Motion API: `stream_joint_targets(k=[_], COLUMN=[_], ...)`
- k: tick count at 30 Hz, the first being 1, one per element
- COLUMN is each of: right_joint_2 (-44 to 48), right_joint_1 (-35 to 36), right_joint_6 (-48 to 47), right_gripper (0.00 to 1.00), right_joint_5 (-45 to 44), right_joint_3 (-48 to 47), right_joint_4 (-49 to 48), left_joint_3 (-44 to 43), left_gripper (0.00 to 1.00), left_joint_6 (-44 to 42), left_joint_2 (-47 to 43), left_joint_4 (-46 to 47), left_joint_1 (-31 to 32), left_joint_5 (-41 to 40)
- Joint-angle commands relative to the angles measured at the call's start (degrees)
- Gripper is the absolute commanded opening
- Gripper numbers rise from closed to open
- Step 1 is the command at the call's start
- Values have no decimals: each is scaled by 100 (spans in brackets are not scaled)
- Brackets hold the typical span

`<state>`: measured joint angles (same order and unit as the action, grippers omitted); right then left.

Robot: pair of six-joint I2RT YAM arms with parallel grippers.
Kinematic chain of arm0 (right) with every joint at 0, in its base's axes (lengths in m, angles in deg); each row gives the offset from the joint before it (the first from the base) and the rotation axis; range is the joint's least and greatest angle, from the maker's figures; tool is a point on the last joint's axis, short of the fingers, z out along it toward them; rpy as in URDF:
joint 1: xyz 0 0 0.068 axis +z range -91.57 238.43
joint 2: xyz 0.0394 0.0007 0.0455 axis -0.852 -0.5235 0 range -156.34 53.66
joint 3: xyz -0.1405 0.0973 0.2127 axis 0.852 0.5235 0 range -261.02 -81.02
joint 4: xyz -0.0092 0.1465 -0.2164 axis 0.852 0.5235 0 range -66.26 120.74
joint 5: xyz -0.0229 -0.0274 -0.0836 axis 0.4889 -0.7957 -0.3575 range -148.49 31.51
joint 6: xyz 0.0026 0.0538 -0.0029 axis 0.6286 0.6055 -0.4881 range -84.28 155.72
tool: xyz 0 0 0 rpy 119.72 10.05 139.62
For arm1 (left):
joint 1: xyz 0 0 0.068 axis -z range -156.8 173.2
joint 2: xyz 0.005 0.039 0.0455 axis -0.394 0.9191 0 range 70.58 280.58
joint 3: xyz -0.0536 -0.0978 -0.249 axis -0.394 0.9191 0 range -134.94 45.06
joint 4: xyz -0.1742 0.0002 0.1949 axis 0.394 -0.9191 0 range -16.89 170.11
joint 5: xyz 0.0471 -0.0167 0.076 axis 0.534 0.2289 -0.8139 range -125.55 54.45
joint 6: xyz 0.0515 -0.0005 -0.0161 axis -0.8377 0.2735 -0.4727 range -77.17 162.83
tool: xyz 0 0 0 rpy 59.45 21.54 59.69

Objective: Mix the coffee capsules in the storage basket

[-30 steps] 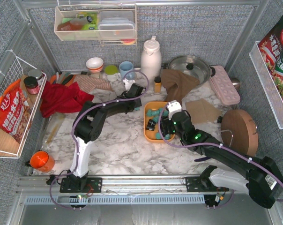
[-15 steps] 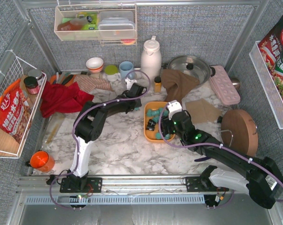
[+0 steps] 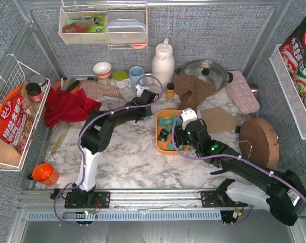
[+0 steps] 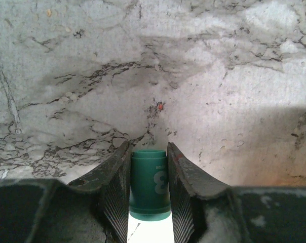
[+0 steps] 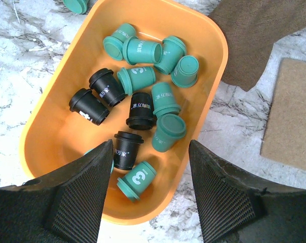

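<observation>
risk: the orange storage basket, at the middle of the counter, may skid or tip if the right hand sweeps against its rim, spilling the coffee capsules; the teal capsule could slip from the left hand. pose: right arm reaches in from 5 o'clock, fingers apart above the basket; left hand, at the basket's 10 o'clock, clamped on that capsule over bare marble.
</observation>
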<state>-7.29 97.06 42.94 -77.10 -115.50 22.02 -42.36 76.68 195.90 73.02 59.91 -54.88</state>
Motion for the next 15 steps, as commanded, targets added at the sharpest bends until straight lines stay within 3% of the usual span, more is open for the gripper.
stream_joint_targets(k=[1,15], right_joint_2=[22,-5], right_joint_1=[-5,3], right_joint_6=[16,15], right_gripper=[66,66], right_joint_5=[15,15], right_joint_3=[-59,-74], right_joint_4=[-31,-13], left_joint_3=[32,1399], left_gripper=[37,37], left_joint_6=[-97,-420], left_joint_2=[-122,-1310], left_joint_4=[-345,1531], left_joint_1=[-3,-3], left_joint_5=[29,447])
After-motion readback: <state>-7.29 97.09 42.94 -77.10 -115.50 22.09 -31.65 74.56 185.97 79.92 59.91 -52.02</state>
